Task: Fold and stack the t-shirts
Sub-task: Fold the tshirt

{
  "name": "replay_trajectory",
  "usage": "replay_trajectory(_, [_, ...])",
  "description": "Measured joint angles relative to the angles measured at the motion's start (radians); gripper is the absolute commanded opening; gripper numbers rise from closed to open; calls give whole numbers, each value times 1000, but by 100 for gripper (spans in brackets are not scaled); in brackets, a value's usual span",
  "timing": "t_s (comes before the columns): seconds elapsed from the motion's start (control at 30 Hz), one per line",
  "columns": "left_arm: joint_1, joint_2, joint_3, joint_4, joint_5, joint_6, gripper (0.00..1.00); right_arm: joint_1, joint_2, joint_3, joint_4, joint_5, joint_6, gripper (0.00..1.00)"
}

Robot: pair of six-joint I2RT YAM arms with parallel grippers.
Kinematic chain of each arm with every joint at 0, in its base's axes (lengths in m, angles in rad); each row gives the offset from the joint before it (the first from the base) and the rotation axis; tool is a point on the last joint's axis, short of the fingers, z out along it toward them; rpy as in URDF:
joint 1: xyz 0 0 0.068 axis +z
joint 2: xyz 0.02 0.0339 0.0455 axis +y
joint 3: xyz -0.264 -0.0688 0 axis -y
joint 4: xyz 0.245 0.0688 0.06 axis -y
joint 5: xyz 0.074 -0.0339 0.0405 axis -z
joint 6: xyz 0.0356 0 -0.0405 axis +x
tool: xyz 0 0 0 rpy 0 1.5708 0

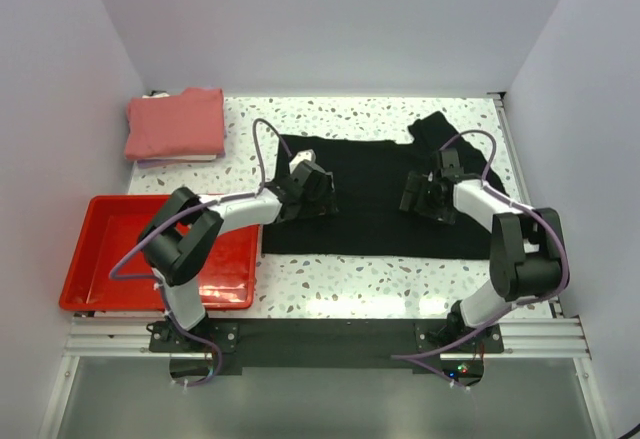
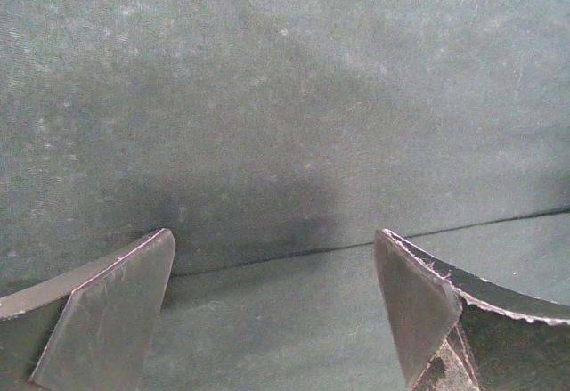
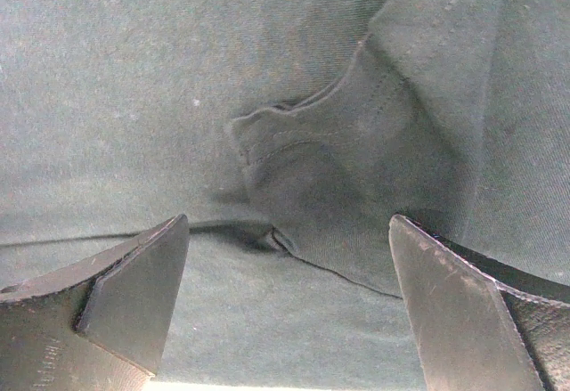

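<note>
A red tray (image 1: 95, 249) sits at the far left, by the near edge of the table (image 1: 340, 289). The left arm covers its right part. Behind the tray, in the far left corner, lies the pink shirt (image 1: 175, 124), folded into a neat block. Something pale peeks out from under it, too small to tell what it is.

The black shirt (image 1: 370, 224) lies spread out in the middle of the table. The left gripper (image 1: 312, 194) is low over the shirt's left side. Its two fingers (image 2: 107, 311) are wide apart with nothing between them. Its wrist view shows only dark cloth with a thin line across it, either a fold or a seam. A small white patch (image 1: 303, 152) shows just behind this gripper, partly hidden.

The right gripper (image 1: 422, 199) is low over the shirt's right side, also wide apart and holding nothing. Its wrist view shows a bunched flap (image 3: 347, 177) of the black cloth ahead of the fingers. I cannot tell if either gripper's fingertips touch the cloth.
</note>
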Motion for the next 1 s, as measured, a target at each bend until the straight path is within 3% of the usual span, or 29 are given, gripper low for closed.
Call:
replay_trajectory(0.3, [-84, -86, -87, -38, -34, -114, 100, 0, -119, -115, -20, 46, 47, 99])
replay_trajectory(0.57, [-94, -116, -81, -168, -81, -138, 100, -1, -200, -88, -137, 41, 14, 99])
replay_trajectory(0.8, [-82, -119, 76, -303, -172, -93, 100, -1, -365, 57, -145, 23, -15, 99])
replay_trajectory(1.0, [47, -97, 252, -326, -209, -29, 100, -1, -543, 64, -144, 24, -19, 99])
